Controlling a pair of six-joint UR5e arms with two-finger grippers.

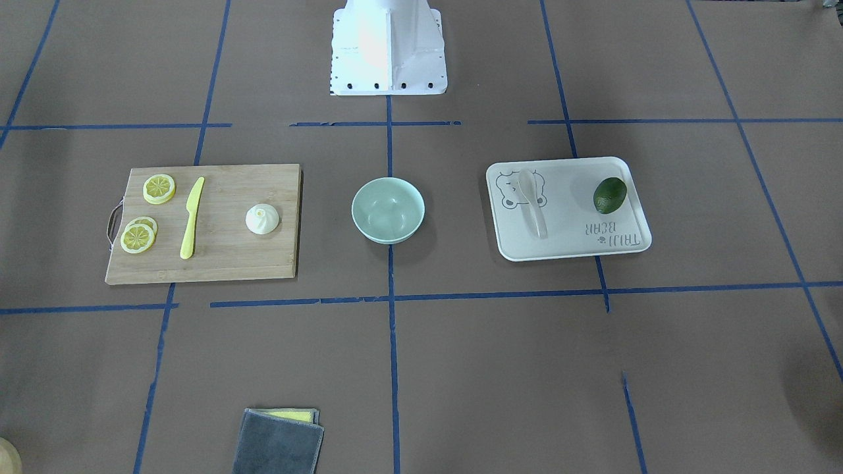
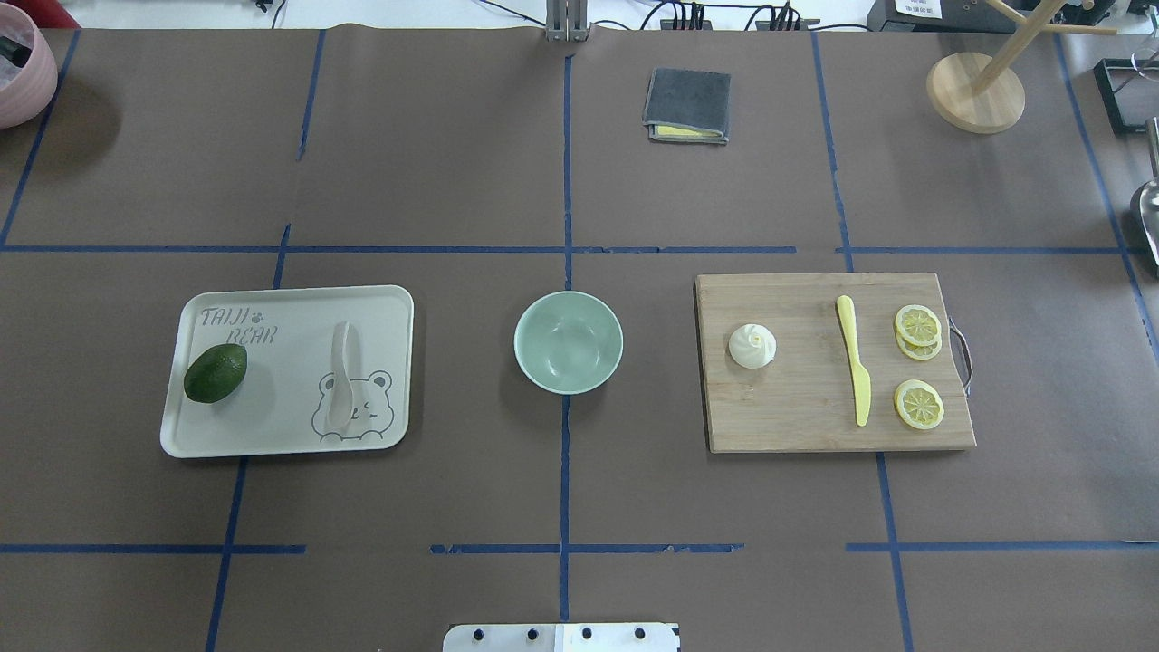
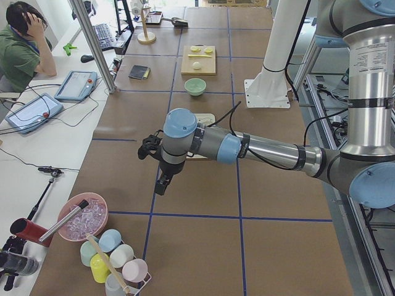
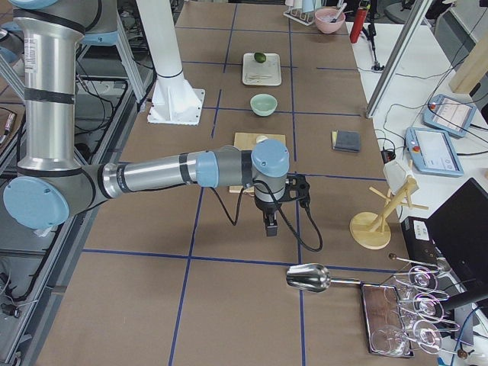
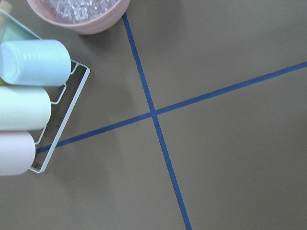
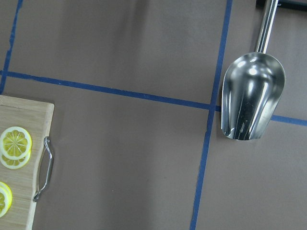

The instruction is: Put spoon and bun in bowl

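Note:
The white spoon lies on a pale tray left of centre. The white pleated bun sits on a wooden cutting board on the right. The mint-green bowl stands empty between them. Neither gripper shows in the overhead or front view. The left gripper shows only in the exterior left view, over the table's left end, far from the tray. The right gripper shows only in the exterior right view, beyond the board's far end. I cannot tell whether either is open or shut.
A dark green avocado lies on the tray. A yellow knife and lemon slices lie on the board. A grey cloth lies at the far side. A metal scoop, a cup rack and a pink bowl sit at the table's ends.

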